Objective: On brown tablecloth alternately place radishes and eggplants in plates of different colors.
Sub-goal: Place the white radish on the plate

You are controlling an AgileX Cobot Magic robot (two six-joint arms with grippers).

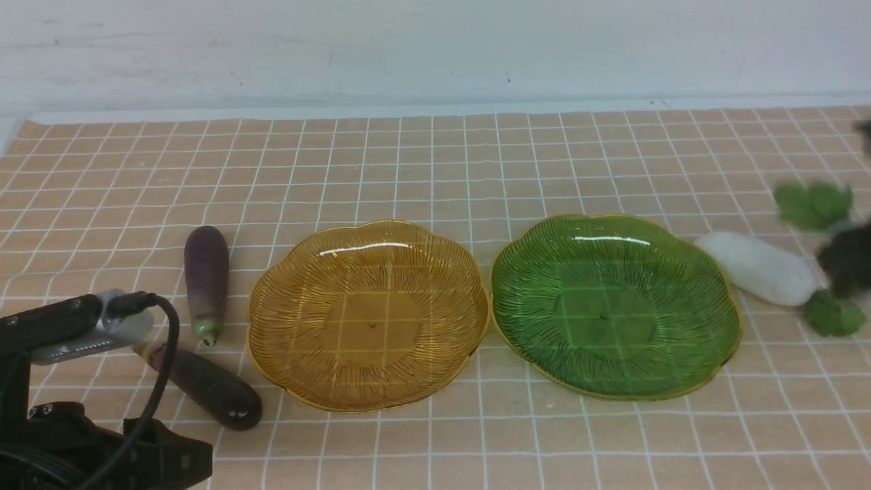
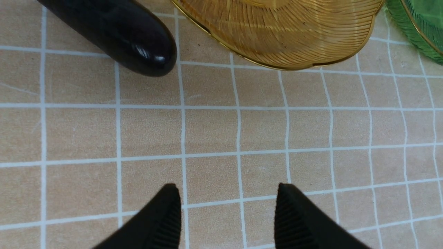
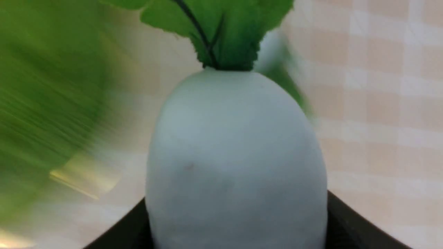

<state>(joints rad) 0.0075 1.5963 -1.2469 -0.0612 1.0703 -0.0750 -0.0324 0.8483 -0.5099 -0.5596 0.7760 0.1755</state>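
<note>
The amber plate [image 1: 367,313] and the green plate [image 1: 612,306] sit side by side on the brown tablecloth [image 1: 435,163], both empty. A paler eggplant [image 1: 206,279] and a glossy dark eggplant [image 1: 211,388] lie left of the amber plate. A white radish [image 1: 759,267] lies right of the green plate, with green leaves [image 1: 813,204] near it. My right gripper [image 1: 847,262] is a dark blur there. In the right wrist view it [image 3: 235,207] is shut on a white radish [image 3: 235,148], leaves pointing away. My left gripper [image 2: 226,193] stands open over bare cloth, short of the dark eggplant [image 2: 114,31] and the amber plate [image 2: 287,31].
The left arm's camera and cable [image 1: 102,327] rise at the front left, partly covering the dark eggplant. A white wall [image 1: 435,47] closes the back beyond the cloth's far edge. The green plate's rim [image 2: 422,27] shows in the left wrist view.
</note>
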